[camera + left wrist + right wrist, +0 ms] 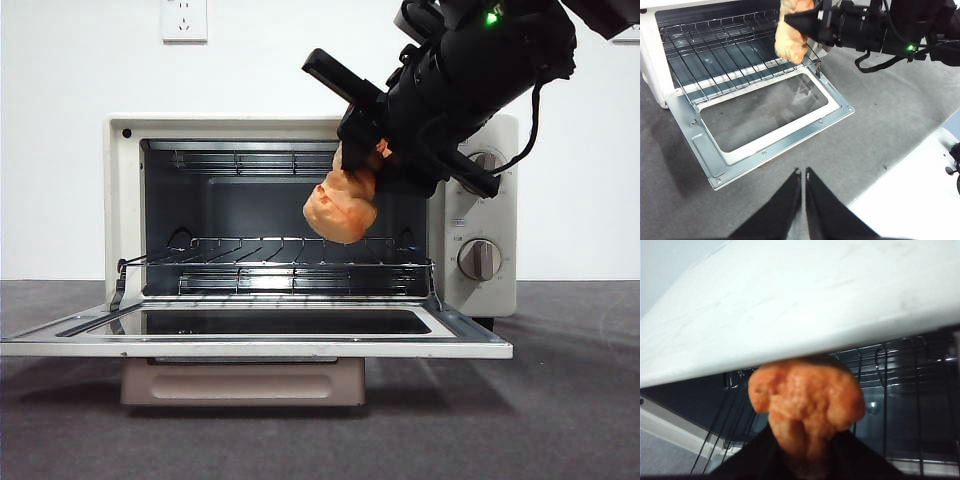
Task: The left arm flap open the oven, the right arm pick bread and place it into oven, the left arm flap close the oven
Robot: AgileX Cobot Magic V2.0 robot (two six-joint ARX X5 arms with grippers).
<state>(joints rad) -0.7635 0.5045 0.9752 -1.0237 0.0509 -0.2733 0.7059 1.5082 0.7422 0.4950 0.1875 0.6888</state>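
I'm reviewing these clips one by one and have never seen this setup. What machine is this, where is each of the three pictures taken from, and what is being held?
This is a two-armed table robot. One picture looks level across the table; the other two come from cameras on each wrist. On the dark table stands a cream toaster oven with its door folded down flat. The right gripper holds an orange-tan bread bun at the oven's opening, above the wire rack; its own camera shows the bun close up. The left gripper waits away from the oven, fingers closed on nothing.
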